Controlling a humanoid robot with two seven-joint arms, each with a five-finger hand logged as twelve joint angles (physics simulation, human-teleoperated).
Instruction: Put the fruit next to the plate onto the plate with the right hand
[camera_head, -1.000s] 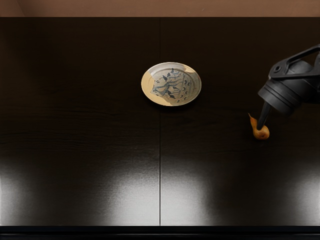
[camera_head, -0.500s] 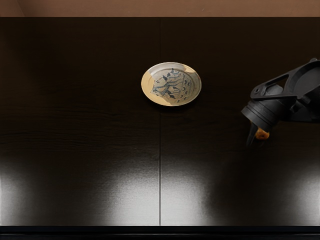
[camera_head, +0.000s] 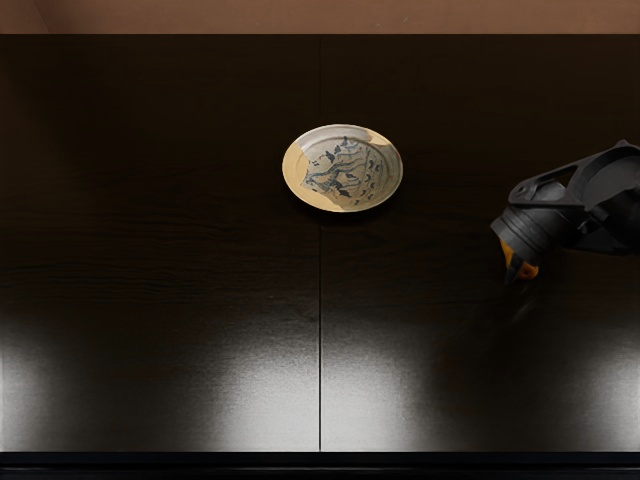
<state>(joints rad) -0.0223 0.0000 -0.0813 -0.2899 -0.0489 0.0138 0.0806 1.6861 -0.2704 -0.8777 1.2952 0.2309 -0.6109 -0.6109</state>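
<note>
We see a dark wood table (camera_head: 160, 300) filling almost the whole head view, with a thin seam running top to bottom through the middle and pale glare patches toward the near edge. A tan band (camera_head: 320, 15) runs along the top, behind the table. The right arm (camera_head: 600, 195), black, comes in from the right edge at mid height, its round wrist housing pointing down and to the left. The plate (camera_head: 296, 170) sits flat just above centre, right on the seam, cream rimmed with a blue pattern inside, nothing on it. The right hand (camera_head: 518, 258) is below the wrist housing, dark against dark table and mostly hidden. We cannot tell if it is open, closed or holding anything. The fruit (camera_head: 527, 270) is a small orange bit peeking out right at the hand, partly covered by it, well apart from the plate, to its right and nearer us. We cannot tell whether it is resting on the table or lifted.
</note>
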